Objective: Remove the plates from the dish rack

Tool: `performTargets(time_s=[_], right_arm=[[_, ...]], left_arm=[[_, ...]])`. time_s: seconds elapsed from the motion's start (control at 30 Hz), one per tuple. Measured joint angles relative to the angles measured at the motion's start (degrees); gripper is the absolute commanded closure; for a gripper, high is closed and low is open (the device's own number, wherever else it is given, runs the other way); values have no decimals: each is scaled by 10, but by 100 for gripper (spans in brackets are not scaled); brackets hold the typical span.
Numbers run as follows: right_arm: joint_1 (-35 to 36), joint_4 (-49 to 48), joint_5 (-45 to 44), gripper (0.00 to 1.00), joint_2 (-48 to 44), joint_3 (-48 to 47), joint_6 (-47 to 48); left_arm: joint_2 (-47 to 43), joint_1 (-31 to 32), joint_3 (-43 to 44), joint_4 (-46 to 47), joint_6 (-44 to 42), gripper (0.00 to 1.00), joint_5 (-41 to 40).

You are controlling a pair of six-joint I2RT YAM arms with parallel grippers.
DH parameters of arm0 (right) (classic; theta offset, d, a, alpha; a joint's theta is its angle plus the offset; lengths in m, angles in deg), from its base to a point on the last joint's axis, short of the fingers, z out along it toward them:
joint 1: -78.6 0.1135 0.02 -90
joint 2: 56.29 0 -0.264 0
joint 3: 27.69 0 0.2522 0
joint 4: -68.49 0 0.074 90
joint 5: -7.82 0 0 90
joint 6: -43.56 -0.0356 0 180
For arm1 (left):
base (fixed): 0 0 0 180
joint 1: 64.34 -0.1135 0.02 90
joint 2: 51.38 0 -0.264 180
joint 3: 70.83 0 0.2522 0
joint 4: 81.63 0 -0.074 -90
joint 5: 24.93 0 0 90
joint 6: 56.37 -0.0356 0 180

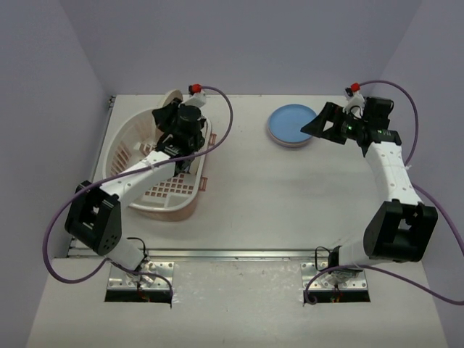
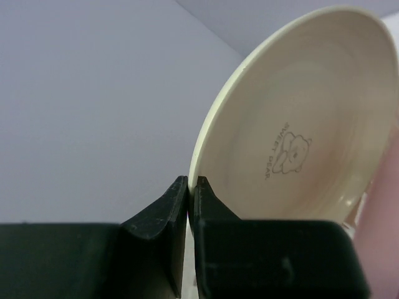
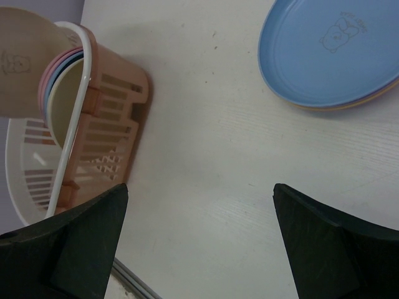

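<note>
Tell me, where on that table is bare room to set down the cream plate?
The widest bare patch of table lies between the dish rack and the blue plate stack. The near edge is bare too. Crowded: the rack, with plates standing in it, and the far right corner around that stack and the right fingers.

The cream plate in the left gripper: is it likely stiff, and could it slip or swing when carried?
Probably stiff: the cream plate shows no bend though the left gripper pinches only its rim. It looks thin, so likely light. The smooth rim, gripped at one edge, might pivot or slip.
</note>
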Motion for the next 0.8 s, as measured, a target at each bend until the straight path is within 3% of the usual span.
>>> performTargets(time_s=[0.13,0.23,0.37,0.47,0.63,0.8], right_arm=[[0,-4,9,3,-7,0,-3],[3,-9,25,3,-9,0,-7],[14,-24,47,3,-25,8,-8],[36,-35,61,3,-45,11,-8],[107,-55,57,4,-87,10,1],[189,-58,36,5,-87,-22,11]], left_arm=[[-27,4,18,119,-109,100,-11],[-40,4,71,95,-122,100,-18],[-49,4,210,-90,10,100,26],[-86,3,264,-214,128,100,117],[-160,3,262,-359,253,100,307],[-169,-5,240,-441,328,100,473]])
